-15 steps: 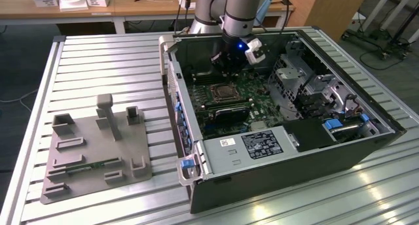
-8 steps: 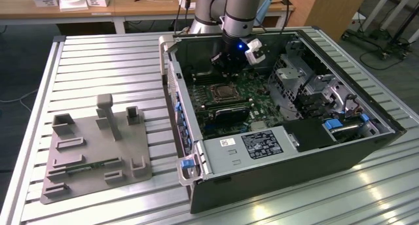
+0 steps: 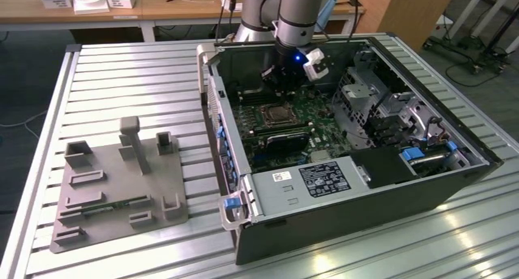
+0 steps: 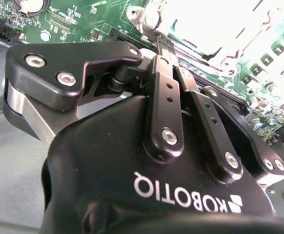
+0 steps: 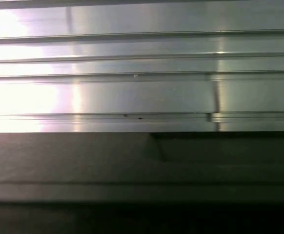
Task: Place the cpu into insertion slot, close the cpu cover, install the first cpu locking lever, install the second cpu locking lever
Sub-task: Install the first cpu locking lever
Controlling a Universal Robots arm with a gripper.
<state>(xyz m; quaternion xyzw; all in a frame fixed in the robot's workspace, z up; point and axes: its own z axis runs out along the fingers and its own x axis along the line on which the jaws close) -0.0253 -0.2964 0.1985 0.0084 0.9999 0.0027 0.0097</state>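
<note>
The black two-finger gripper point(image 3: 280, 87) hangs inside the open black computer case point(image 3: 357, 200), just above the green circuit board point(image 3: 304, 124); its jaws are closed. In the second wrist view its black linkage bars point(image 4: 164, 112) sit close over the board. The case walls stand close around the arm. The square silver-rimmed insertion slot point(image 3: 276, 115) lies just beside the gripper. The case rests on a ribbed aluminium table point(image 3: 130, 78), with a grey plastic fixture tray point(image 3: 113, 188) on the exterior view's left.
</note>
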